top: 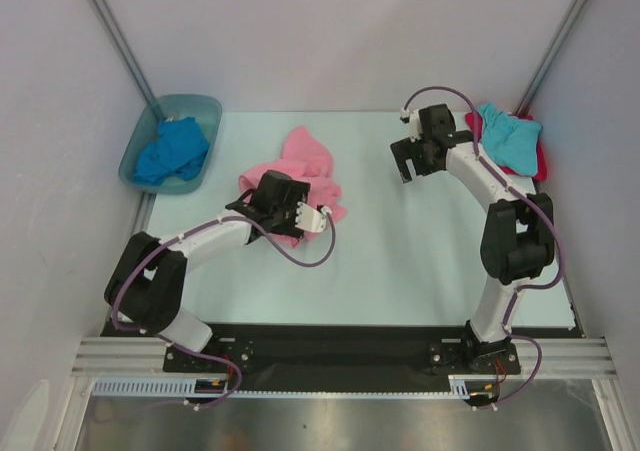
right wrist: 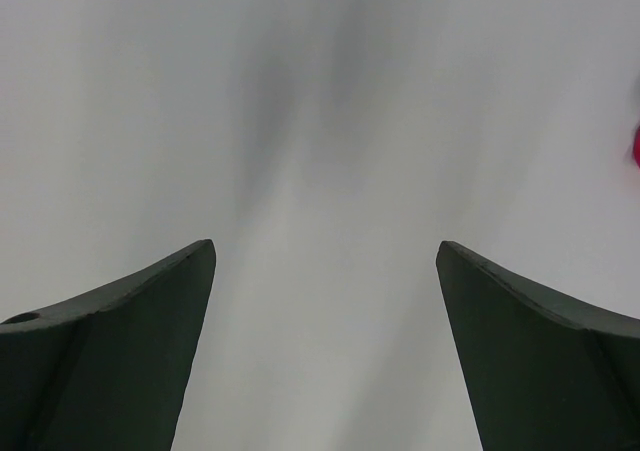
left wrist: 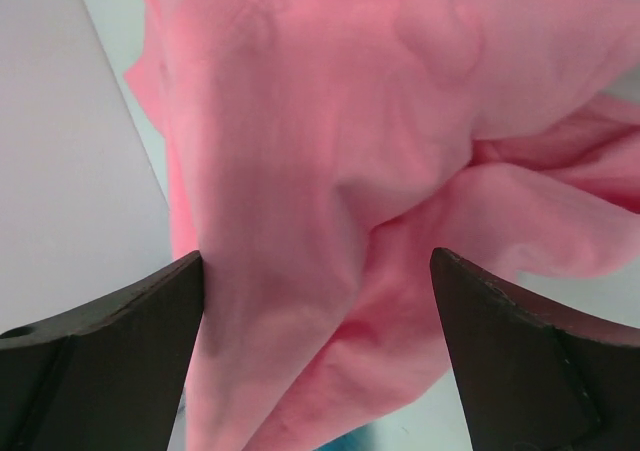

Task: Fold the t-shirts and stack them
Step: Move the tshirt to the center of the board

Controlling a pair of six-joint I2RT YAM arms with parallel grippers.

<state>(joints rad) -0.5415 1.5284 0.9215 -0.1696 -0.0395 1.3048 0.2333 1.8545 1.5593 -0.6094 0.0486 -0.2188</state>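
A: Pale grey walls [top: 300, 31] close in a light green table [top: 400, 261]. Where are the shirts?

B: Spread about. The pink t-shirt [top: 305, 156] lies crumpled left of the table's middle. The royal blue t-shirt [top: 172, 151] is bunched in the plastic tub [top: 212, 121] at the far left corner. The turquoise t-shirt [top: 507, 136] sits on the red t-shirt [top: 541, 159] at the far right. None on the left looks folded.

A: And the grippers?

B: The left gripper [left wrist: 315, 271] hangs over the pink cloth's near edge, fingers spread wide with a ridge of fabric between them, pinching nothing. The right gripper [right wrist: 325, 246] is over bare table beside the right-hand pile, fingers spread too, empty.

A: What could go wrong?

B: Probably a bad pinch. The pink cloth is heaped in overlapping folds, so closing there may catch several layers and drag the whole bundle instead of opening it out. The left arm's purple cable [top: 300, 256] loops close to the cloth and might snag it.

A: Anything unclear?

B: The left wrist hides the pink shirt's near edge. No collar or sleeve is clearly visible. The red shirt shows only as slivers.
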